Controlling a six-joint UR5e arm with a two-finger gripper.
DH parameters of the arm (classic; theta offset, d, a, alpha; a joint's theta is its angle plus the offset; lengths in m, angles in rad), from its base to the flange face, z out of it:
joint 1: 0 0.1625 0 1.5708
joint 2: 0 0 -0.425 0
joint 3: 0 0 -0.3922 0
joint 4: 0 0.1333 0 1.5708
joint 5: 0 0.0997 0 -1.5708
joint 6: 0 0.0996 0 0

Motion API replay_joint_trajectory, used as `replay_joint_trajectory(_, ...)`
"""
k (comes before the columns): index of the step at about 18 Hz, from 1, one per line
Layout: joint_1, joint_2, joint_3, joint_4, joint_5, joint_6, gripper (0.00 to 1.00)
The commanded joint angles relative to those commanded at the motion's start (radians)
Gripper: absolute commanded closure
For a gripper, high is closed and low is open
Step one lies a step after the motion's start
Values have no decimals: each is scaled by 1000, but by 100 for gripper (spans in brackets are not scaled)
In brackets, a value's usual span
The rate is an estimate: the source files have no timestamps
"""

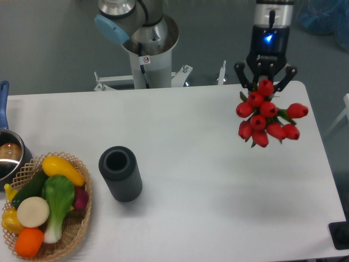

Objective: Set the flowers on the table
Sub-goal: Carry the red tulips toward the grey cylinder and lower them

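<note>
The flowers [265, 115], a bunch of red tulips with green leaves, hang in the air over the far right part of the white table [196, 180]. Their heads face the camera and hide the stems. My gripper [265, 82] sits right behind and above the bunch, its dark fingers [240, 72] spread to either side of the top tulips. It is shut on the flowers, though the grip point itself is hidden by the blooms.
A dark ribbed cylinder [120, 173] stands left of centre. A wicker basket [46, 204] of vegetables and fruit sits at the front left. A pot [8, 155] with a blue handle is at the left edge. The arm's base [146, 49] rises behind the table.
</note>
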Motion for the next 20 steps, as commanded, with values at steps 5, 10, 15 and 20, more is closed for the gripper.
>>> replay_joint_trajectory(5, -117, -117, 31, -2, 114, 2, 68)
replay_joint_trajectory(10, -164, -186, 35, 2, 126, 2, 68)
replay_joint_trajectory(15, -193, -256, 51, 2, 126, 0, 68)
replay_joint_trajectory(20, -204, -296, 46, 3, 125, -1, 68)
